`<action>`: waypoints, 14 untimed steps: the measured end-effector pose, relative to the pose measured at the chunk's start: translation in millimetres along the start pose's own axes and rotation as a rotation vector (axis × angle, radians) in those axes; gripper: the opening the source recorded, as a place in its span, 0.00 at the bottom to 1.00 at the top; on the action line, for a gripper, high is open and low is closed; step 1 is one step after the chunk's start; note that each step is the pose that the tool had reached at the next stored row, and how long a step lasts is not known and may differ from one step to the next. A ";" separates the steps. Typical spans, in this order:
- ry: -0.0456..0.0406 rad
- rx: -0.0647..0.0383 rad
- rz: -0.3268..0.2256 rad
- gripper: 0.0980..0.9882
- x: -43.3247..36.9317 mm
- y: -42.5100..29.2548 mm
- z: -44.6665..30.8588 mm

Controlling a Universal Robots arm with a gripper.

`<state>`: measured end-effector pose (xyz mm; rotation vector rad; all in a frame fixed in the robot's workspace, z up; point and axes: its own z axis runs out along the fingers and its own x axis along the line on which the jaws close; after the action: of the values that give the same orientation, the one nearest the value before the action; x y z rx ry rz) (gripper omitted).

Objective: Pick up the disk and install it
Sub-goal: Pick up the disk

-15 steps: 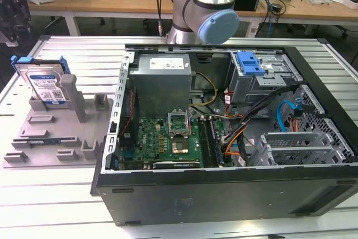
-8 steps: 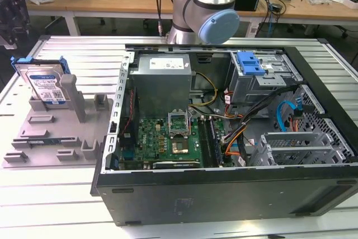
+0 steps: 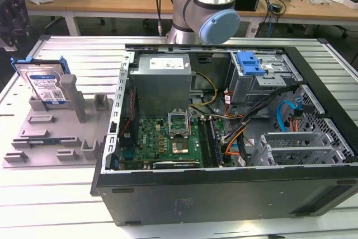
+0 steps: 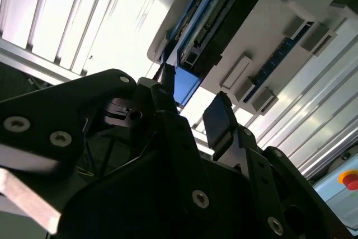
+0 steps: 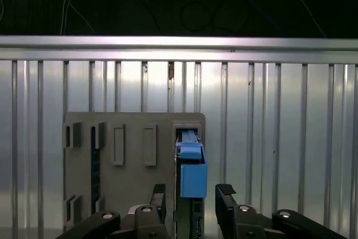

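The gripper hangs with its black fingers spread, one on either side of the disk and clear of it (nothing is grasped). The disk stands on end in a slot at the grey fixture's far corner on the exterior view's left. Its connector end is up and its long axis upright but leaning, and its label shows in the exterior view. Beside it on the slatted table lies the open computer case.
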<state>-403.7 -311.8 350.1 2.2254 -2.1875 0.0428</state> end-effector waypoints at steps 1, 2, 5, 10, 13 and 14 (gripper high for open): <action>0.0000 0.000 0.000 0.43 0.2 0.0 0.3; 0.0001 0.000 0.000 0.43 0.4 0.1 0.6; 0.0001 0.000 0.000 0.43 0.6 0.1 2.4; 0.0001 0.000 0.000 0.43 0.6 0.1 4.3; 0.0000 0.000 0.000 0.43 0.0 0.1 5.2; -0.0001 0.000 0.000 0.43 -0.4 0.1 5.7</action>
<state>-403.8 -311.7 344.4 2.2253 -2.1878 0.0428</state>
